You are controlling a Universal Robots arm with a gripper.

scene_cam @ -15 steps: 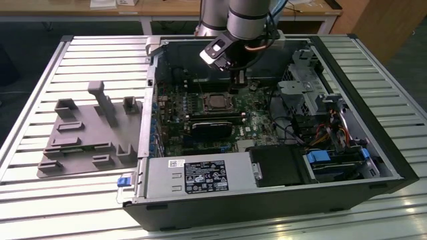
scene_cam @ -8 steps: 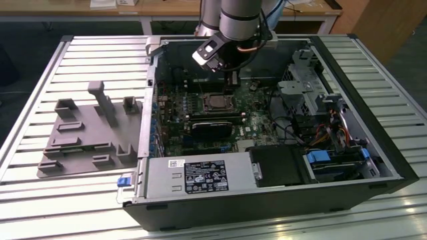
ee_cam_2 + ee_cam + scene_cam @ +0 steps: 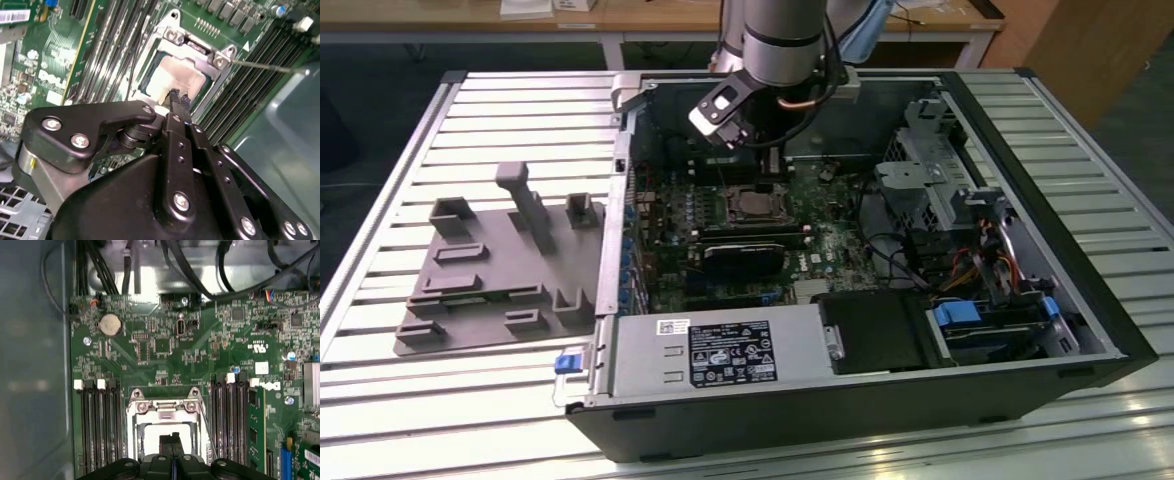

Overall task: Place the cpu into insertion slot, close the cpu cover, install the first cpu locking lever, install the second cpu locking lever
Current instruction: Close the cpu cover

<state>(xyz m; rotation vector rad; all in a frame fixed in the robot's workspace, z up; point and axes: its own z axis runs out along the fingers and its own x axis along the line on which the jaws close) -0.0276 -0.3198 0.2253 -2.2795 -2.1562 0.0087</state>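
Note:
The insertion slot [image 3: 754, 205] sits mid-motherboard inside the open computer case. In both wrist views the cpu [image 3: 172, 80] [image 3: 152, 437] lies in it, its silver-grey top showing through the window of the cpu cover [image 3: 197, 54] [image 3: 165, 410], which lies flat over it. My gripper [image 3: 178, 98] [image 3: 171, 440] hangs just above the chip's middle, fingers pressed together with nothing between them; in the exterior view the gripper [image 3: 771, 160] is a little behind the slot. A thin wire locking lever [image 3: 265, 66] [image 3: 209, 435] stands out from the socket's side.
Rows of memory slots [image 3: 97, 425] flank the socket. A black card [image 3: 747, 255], the power supply [image 3: 720, 355], drive cage [image 3: 947, 195] and cables crowd the case. A grey holder tray [image 3: 494, 270] lies on the slatted table at the exterior view's left.

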